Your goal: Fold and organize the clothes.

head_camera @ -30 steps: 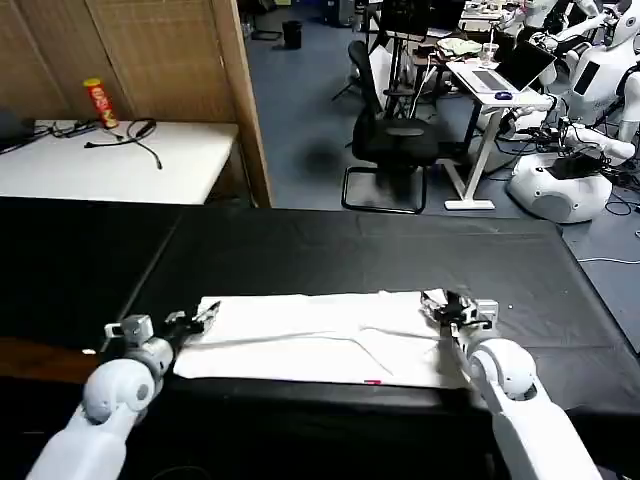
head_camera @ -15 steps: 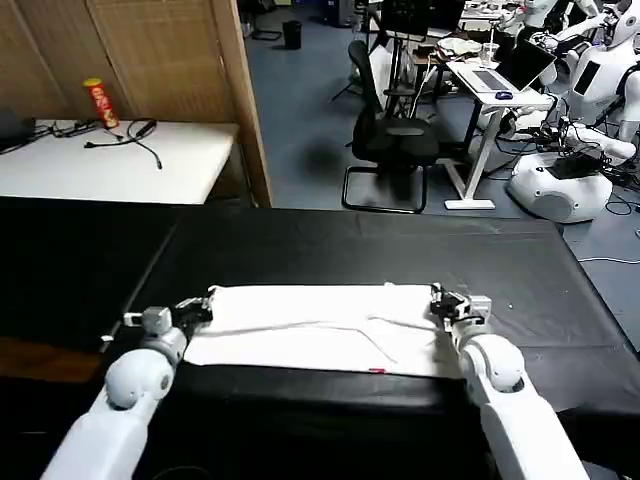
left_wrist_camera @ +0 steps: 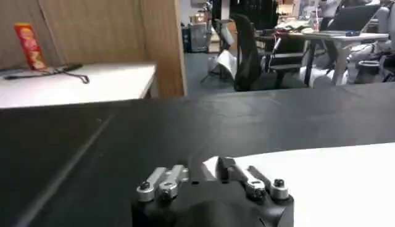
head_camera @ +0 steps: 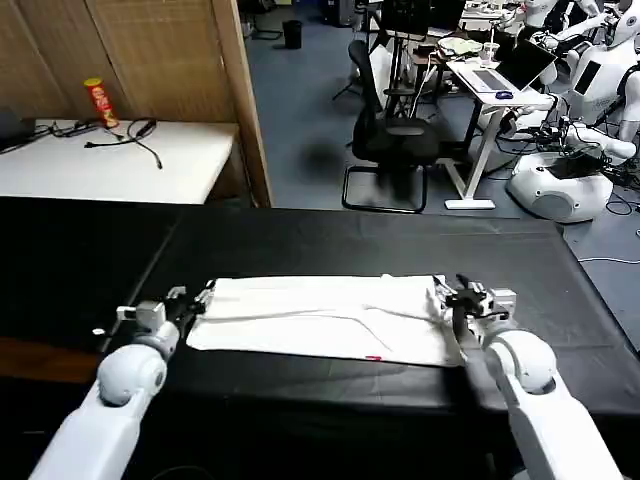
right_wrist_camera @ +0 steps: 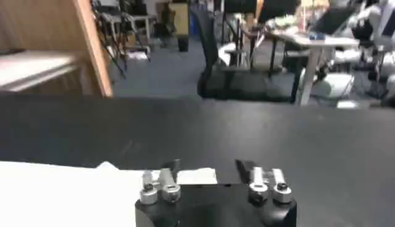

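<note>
The clothes are one white T-shirt, lying folded as a long flat strip across the black table, with a small red tag on its near edge. My left gripper is at the strip's left end. In the left wrist view this gripper has its jaws partly open at the shirt's corner. My right gripper is at the strip's right end. In the right wrist view it stands open, fingers wide apart, with the shirt's edge lying between them.
Bare black tabletop surrounds the shirt on its far side and both ends. A white side table with black cables and a red can stands at the back left in front of a wooden partition. An office chair stands beyond the table.
Both grippers have moved away from me along the shirt's ends, and the strip now lies a little farther back. The right gripper's fingers now stand apart.
</note>
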`<action>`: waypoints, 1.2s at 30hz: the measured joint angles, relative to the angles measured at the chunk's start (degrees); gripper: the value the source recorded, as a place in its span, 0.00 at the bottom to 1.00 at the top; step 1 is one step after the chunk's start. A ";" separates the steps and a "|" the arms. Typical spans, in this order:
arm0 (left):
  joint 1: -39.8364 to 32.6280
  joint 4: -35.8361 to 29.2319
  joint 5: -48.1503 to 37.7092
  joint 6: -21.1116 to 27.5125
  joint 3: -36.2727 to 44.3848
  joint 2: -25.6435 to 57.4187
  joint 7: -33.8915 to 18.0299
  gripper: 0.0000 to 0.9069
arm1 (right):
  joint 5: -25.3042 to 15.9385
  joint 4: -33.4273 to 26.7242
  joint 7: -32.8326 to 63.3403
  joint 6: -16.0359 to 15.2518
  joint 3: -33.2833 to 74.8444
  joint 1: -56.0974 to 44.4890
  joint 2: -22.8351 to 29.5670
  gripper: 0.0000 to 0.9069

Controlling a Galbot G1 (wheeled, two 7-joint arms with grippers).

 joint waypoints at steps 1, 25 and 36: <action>0.89 -0.62 0.01 -0.06 -0.44 0.00 -0.01 0.97 | 0.01 1.14 0.03 0.04 0.22 -0.87 -0.01 0.97; -4.11 1.99 -3.23 -4.38 -1.48 -4.02 -4.15 0.97 | -0.34 7.03 -0.49 0.50 0.12 -6.38 0.38 0.97; 8.13 -4.21 -3.88 -4.94 -3.75 -7.96 -1.26 0.97 | -0.21 7.30 -0.67 0.41 -0.46 -6.44 -0.02 0.97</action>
